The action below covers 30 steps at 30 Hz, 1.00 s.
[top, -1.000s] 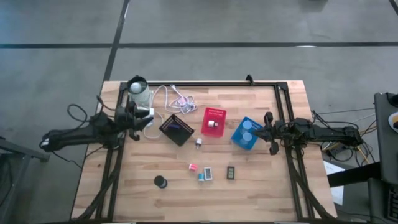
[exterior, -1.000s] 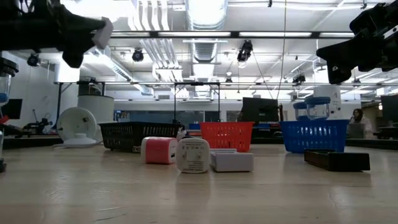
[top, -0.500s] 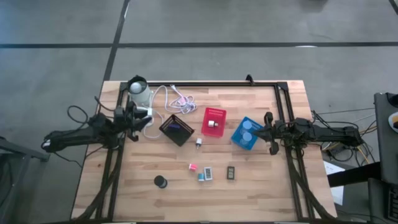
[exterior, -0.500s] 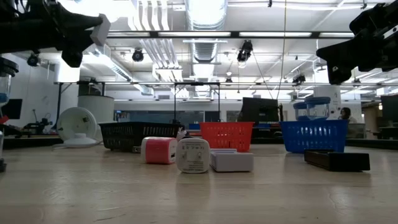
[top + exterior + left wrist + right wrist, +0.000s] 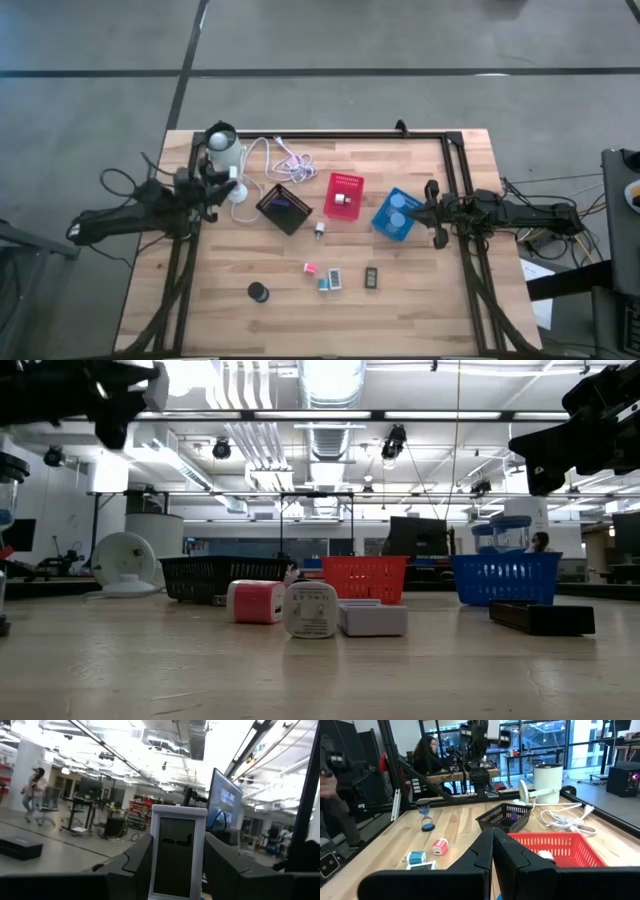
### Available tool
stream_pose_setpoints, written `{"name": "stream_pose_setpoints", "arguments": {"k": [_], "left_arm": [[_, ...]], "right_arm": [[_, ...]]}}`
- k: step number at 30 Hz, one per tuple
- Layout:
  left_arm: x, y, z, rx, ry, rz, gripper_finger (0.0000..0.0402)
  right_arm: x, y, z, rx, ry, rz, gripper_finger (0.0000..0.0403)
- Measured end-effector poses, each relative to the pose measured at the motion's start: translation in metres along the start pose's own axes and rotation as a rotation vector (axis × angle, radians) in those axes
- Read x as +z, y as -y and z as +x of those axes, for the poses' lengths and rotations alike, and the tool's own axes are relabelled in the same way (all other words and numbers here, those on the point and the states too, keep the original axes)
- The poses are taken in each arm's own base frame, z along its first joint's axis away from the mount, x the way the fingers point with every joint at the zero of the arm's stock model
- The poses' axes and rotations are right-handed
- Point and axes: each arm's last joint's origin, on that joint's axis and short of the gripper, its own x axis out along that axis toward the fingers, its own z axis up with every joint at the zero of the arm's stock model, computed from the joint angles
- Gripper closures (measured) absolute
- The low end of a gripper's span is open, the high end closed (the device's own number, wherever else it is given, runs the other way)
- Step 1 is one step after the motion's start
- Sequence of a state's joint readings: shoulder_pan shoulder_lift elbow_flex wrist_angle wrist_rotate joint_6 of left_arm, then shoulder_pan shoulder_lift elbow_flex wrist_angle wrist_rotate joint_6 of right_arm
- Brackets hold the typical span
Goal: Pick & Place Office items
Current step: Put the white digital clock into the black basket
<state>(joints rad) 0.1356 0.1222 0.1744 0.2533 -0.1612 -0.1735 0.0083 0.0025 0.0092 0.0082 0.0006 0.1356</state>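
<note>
White block point(image 5: 173, 854) in left fingers point(image 5: 132, 862) cut off at frame bottom; item point(image 5: 342, 199) in red bin point(image 5: 343, 183) too small to ID.

A wooden table point(image 5: 420, 310) carries black point(image 5: 284, 208), red point(image 5: 343, 195) and blue point(image 5: 396, 214) mesh bins, a white lamp point(image 5: 224, 150) and small scattered blocks point(image 5: 331, 279).

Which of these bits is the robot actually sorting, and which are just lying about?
Being sorted: white block in the left gripper, pink block, teal block, black block, hourglass, pale-blue round pieces.
Lying about: white lamp, cable; containers only: black bin, red bin, blue bin.
</note>
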Motion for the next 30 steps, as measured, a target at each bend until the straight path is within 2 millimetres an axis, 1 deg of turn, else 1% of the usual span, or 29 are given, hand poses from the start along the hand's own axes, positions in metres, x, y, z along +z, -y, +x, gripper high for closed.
{"name": "stream_pose_setpoints", "arguments": {"k": [4, 8, 11, 14, 19, 21, 23, 24, 27, 30], "left_arm": [[0.038, 0.007, 0.008, 0.043, -0.077, 0.074, 0.0259], [0.071, 0.015, 0.025, 0.064, -0.192, 0.131, 0.0259], [0.085, 0.021, 0.046, 0.089, -0.313, 0.176, 0.0259], [0.090, 0.026, 0.070, 0.101, -0.439, 0.212, 0.0259], [0.075, 0.031, 0.112, 0.097, -0.674, 0.254, 0.0259], [0.066, 0.033, 0.126, 0.066, -0.745, 0.248, 0.0259], [0.050, 0.033, 0.140, 0.036, -0.830, 0.242, 0.0259], [0.040, 0.033, 0.144, 0.022, -0.884, 0.238, 0.0259], [0.028, 0.035, 0.158, -0.010, -0.934, 0.223, 0.0259], [0.002, 0.031, 0.165, 0.003, -1.059, 0.234, 0.0259]], "right_arm": [[0.000, 0.000, 0.000, -0.001, 0.001, -0.003, 0.0394], [0.000, 0.000, 0.000, -0.001, 0.001, -0.008, 0.0394], [0.000, 0.000, 0.000, -0.001, 0.002, -0.007, 0.0394], [0.000, 0.000, 0.000, -0.001, 0.001, -0.007, 0.0394], [0.000, 0.000, 0.000, -0.001, 0.001, -0.007, 0.0394], [0.000, 0.000, 0.000, -0.001, 0.000, -0.008, 0.0394], [0.000, 0.000, 0.000, -0.001, 0.000, -0.008, 0.0394], [0.000, 0.000, 0.000, -0.001, -0.001, -0.008, 0.0394], [0.000, 0.000, 0.000, 0.000, -0.002, -0.008, 0.0394], [0.000, 0.000, 0.000, 0.000, -0.004, -0.008, 0.0394]]}}
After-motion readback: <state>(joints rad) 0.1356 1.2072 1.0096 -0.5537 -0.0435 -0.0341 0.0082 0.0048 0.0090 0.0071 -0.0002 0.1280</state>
